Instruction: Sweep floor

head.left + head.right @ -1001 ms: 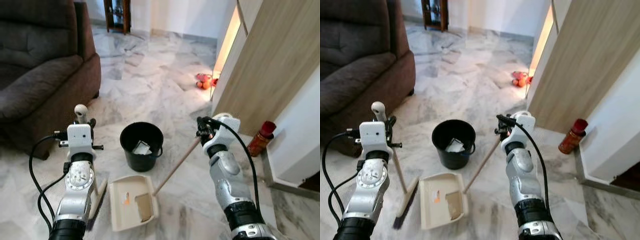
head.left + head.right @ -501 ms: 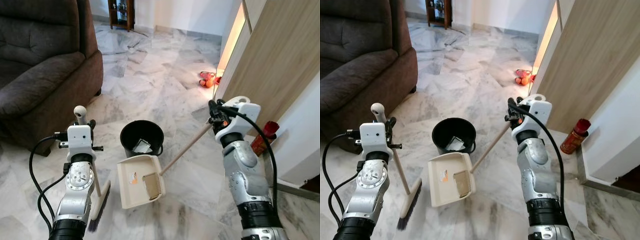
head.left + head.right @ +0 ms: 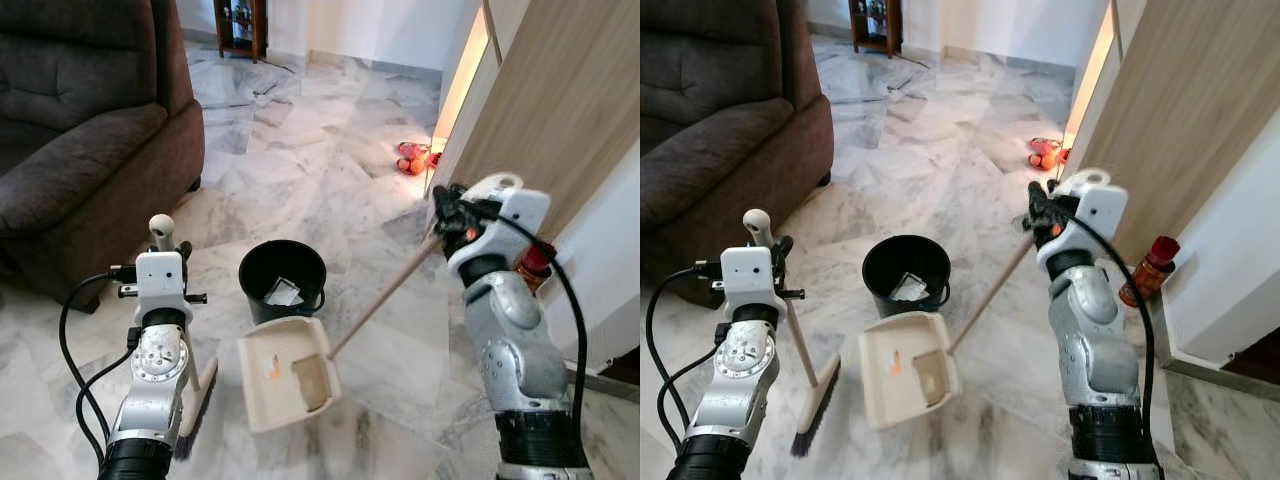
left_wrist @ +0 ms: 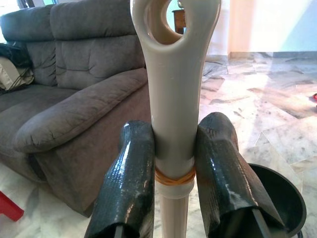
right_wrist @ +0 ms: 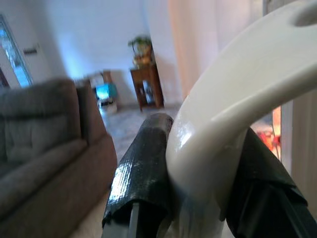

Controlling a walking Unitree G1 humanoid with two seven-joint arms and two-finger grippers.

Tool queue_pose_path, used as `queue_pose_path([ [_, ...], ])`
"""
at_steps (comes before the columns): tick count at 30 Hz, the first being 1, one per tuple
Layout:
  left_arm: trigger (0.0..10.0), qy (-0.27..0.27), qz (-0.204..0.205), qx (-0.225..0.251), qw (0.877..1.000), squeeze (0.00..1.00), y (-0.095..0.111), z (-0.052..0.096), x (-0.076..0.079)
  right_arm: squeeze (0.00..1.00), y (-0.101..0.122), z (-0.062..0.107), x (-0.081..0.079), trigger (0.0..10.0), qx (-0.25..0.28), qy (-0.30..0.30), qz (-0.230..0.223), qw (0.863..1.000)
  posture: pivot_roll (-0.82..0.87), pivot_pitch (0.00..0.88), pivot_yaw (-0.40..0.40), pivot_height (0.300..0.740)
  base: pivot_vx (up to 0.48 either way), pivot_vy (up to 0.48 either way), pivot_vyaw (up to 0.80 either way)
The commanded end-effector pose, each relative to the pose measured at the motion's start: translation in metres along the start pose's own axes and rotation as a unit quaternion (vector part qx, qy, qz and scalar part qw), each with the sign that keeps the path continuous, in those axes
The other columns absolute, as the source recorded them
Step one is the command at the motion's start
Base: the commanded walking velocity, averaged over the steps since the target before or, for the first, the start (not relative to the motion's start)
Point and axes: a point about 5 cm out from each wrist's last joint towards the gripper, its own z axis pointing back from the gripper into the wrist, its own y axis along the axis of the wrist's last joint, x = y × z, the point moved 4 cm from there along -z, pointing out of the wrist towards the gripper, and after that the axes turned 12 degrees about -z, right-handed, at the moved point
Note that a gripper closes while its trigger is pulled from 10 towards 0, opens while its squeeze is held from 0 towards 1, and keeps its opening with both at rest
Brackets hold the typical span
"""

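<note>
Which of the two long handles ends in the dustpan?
The slanted cream handle held by the right gripper; the left gripper holds the broom handle instead.

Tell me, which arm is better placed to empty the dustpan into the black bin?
Probably the right. The right gripper already grips the long handle of the dustpan, which sits beside the black bin. The left gripper is shut on the broom.

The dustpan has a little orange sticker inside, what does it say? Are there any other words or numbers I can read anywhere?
Sticker in the dustpan: an orange and white mark, too small and blurred to read.
Red bottle by the white wall: no label can be made out.
Paper in the black bin: no writing can be read.
Broom handle in the left gripper: no words show.
</note>
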Motion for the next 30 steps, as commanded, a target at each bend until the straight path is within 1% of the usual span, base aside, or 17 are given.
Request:
queue_pose_path([
  [1,10.0,-0.003,-0.001,0.029,1.000,0.00,0.013,-0.003,0.002,0.00,0.036,-0.002,-0.009,10.0,0.075,0.014,-0.013,0.997,0.03,0.033,-0.068,0.740,0.000,0.000,0.00],
  [5,10.0,-0.003,-0.002,0.032,0.999,0.00,0.013,-0.003,0.003,0.00,0.042,-0.001,-0.011,10.0,0.092,0.013,-0.008,0.996,0.04,0.030,-0.068,0.740,0.000,0.000,0.00],
  [12,10.0,0.000,-0.006,0.036,0.999,0.00,0.014,-0.002,0.002,0.00,0.050,0.000,-0.009,10.0,0.124,-0.007,-0.030,0.992,0.04,0.026,-0.068,0.740,0.000,0.000,0.00],
  [15,10.0,0.001,-0.007,0.036,0.999,0.00,0.015,-0.002,0.002,0.00,0.051,0.000,-0.010,10.0,0.127,-0.008,-0.034,0.991,0.04,0.027,-0.067,0.740,0.000,0.000,0.00],
  [21,10.0,0.002,-0.012,0.038,0.999,0.00,0.015,-0.002,0.001,0.00,0.045,-0.001,-0.019,10.0,0.125,0.003,-0.042,0.991,0.04,0.029,-0.068,0.740,0.000,0.000,0.00],
  [30,10.0,0.004,-0.016,0.038,0.999,0.00,0.014,-0.002,0.000,0.00,0.041,-0.001,-0.024,10.0,0.117,0.015,-0.037,0.992,0.04,0.030,-0.067,0.740,0.257,0.000,0.00],
])
